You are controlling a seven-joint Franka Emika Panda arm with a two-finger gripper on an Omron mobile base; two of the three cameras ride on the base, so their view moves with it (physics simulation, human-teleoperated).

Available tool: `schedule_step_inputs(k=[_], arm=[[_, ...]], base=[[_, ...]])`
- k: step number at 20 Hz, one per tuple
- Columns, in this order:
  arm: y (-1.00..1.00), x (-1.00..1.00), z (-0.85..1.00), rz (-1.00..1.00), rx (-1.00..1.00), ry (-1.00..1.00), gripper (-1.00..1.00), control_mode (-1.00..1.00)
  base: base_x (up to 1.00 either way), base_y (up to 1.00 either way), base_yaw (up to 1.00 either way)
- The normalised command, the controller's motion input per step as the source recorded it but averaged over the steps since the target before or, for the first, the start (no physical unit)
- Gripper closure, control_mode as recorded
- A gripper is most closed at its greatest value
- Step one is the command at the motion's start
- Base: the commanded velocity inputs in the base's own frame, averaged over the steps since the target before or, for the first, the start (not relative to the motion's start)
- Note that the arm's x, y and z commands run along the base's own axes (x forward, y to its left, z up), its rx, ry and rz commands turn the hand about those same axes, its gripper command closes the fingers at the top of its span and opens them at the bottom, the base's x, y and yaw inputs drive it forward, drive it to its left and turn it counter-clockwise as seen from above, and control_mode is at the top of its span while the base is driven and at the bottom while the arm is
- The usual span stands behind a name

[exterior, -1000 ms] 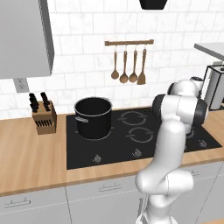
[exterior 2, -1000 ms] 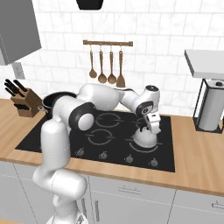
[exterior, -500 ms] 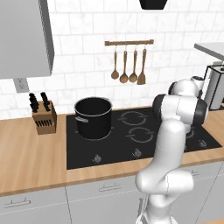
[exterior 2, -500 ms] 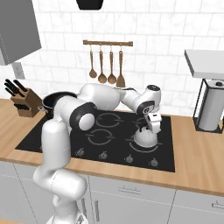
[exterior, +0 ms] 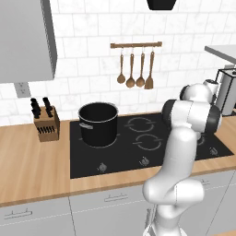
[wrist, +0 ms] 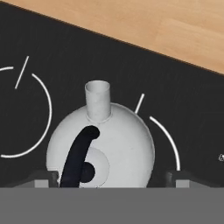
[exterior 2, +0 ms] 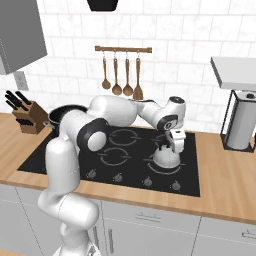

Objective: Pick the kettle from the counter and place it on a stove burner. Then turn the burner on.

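The silver-grey kettle [exterior 2: 166, 157] stands upright on the front right stove burner [exterior 2: 176, 169] of the black glass cooktop. My gripper [exterior 2: 175, 145] hangs directly over it, open. From the hand view the kettle [wrist: 118, 135] sits centred below, spout pointing away and its black handle [wrist: 78, 157] arching across the dome. My fingertips [wrist: 43, 178] stand wide on either side of the gripper [wrist: 111, 180], clear of the handle. A white arc of the burner ring [wrist: 168, 140] curves round the kettle. The wooden counter [exterior 2: 225, 175] runs beside the cooktop.
A large black pot [exterior: 97, 123] stands on the rear left burner. A knife block [exterior: 46, 123] sits on the counter to the left. Wooden utensils [exterior 2: 122, 75] hang on the wall. A paper towel holder [exterior 2: 241, 125] stands at the right. Control knobs [exterior 2: 146, 181] line the cooktop's front.
The jaws have opened and let go of the kettle's handle. The kettle stays where it stood on the front right burner, and the arm has barely moved.
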Motion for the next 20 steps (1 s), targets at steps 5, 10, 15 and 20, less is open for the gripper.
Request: schedule_step_inputs(k=[5, 10, 15, 20], arm=[[0.0, -0.6, 0.64, 0.0, 0.0, -0.04, -1.0, -1.0], [0.0, -0.64, 0.71, 0.06, 0.0, 0.0, -1.0, -1.0], [0.0, -0.75, 0.16, 0.32, 0.0, 0.0, -1.0, -1.0], [-0.06, -0.83, -0.03, 0.5, 0.0, 0.0, -1.0, -1.0]], base=[[0.0, 0.0, 0.0], [0.0, 0.0, 0.0], [0.0, 0.0, 0.0], [0.0, 0.0, 0.0]])
